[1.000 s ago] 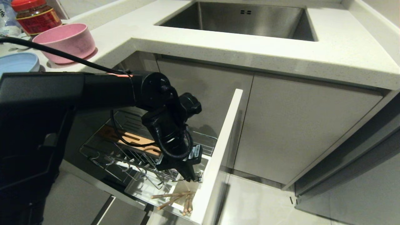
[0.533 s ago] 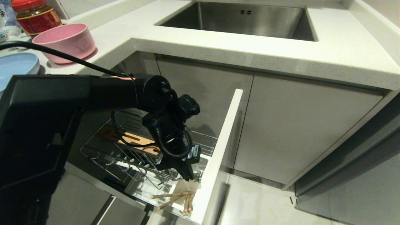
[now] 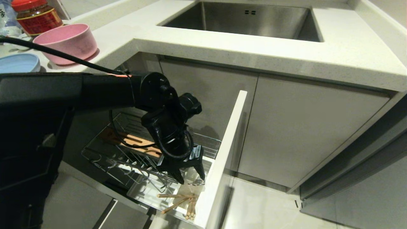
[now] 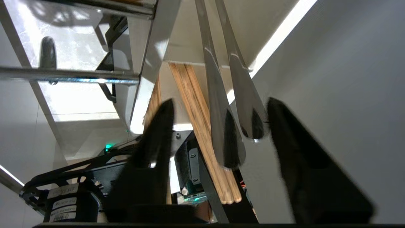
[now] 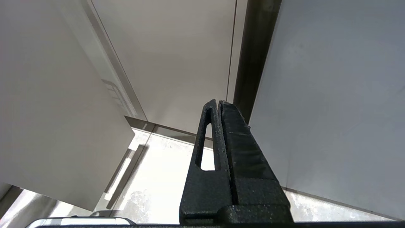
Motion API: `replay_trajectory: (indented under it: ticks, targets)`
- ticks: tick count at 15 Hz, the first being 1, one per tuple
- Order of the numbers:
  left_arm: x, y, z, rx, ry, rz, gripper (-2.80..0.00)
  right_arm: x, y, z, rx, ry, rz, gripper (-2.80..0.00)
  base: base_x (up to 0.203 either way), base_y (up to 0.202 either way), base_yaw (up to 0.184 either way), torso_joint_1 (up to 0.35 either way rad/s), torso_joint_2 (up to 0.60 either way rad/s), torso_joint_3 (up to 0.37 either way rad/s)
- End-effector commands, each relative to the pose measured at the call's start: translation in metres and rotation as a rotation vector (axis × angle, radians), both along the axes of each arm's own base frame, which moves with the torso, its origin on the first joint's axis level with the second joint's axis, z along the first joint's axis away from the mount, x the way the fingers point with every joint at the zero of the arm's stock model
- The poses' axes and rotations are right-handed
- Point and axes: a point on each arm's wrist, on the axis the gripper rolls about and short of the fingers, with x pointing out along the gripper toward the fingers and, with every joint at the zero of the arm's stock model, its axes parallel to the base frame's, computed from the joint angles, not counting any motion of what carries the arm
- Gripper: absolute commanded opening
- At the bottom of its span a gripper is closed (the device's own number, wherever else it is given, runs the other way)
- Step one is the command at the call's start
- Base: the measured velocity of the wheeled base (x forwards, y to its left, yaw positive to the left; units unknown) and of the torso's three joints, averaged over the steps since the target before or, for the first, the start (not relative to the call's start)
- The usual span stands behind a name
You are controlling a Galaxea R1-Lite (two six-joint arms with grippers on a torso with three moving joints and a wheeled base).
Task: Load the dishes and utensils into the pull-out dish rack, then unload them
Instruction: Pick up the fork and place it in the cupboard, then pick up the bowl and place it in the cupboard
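My left gripper (image 3: 191, 178) hangs open over the white utensil bin (image 3: 149, 190) of the pull-out dish rack (image 3: 105, 156). In the left wrist view two silver cutlery handles (image 4: 218, 126) stand between the spread fingers of the left gripper (image 4: 220, 102), beside wooden chopsticks (image 4: 196, 104). The chopsticks (image 3: 178, 202) lean in the bin's front corner. The pink bowl (image 3: 65, 41) and blue plate (image 3: 17, 63) sit on the counter at the left. My right gripper (image 5: 219, 103) is shut and parked low beside cabinet fronts.
The rack's white front (image 3: 225, 152) stands pulled out to the right of the bin. A slotted wood board (image 3: 140, 143) lies at the back of the rack. A red-lidded jar (image 3: 36, 16) is behind the bowl. The steel sink (image 3: 248, 19) is set into the counter above.
The left gripper's fingers have spread apart over the utensil bin, where they were shut before. The arm has hardly shifted.
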Motion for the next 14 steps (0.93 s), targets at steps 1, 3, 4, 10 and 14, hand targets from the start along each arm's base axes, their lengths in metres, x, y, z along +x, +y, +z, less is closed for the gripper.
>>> replay_trajectory:
  ticks: [1, 3, 4, 10, 14]
  targets:
    - [-0.008, 0.005, 0.015, -0.020, -0.026, 0.003, 0.00, 0.002, 0.000, -0.007, 0.000, 0.024, 0.000, -2.80, 0.000, 0.000, 0.000, 0.000, 0.00, 0.000]
    - [-0.011, 0.008, 0.022, -0.030, -0.041, 0.004, 0.00, 0.002, 0.000, -0.007, 0.000, 0.024, 0.000, -2.80, 0.000, 0.000, 0.000, 0.000, 0.00, 0.000]
    - [-0.018, 0.012, 0.034, -0.048, -0.067, 0.005, 0.00, 0.002, 0.000, -0.007, 0.000, 0.025, 0.000, -2.80, 0.000, 0.000, 0.000, 0.000, 0.00, 0.000]
    - [-0.067, 0.047, 0.102, -0.133, -0.255, 0.013, -2.80, 0.002, 0.000, -0.007, 0.001, 0.024, 0.000, -2.80, 0.000, 0.000, 0.000, 0.000, 0.00, 0.000]
    - [-0.107, 0.075, 0.142, -0.172, -0.423, 0.040, -2.80, 0.002, 0.000, -0.007, 0.000, 0.026, 0.000, -2.80, 0.000, 0.000, 0.000, 0.000, 0.00, 0.000]
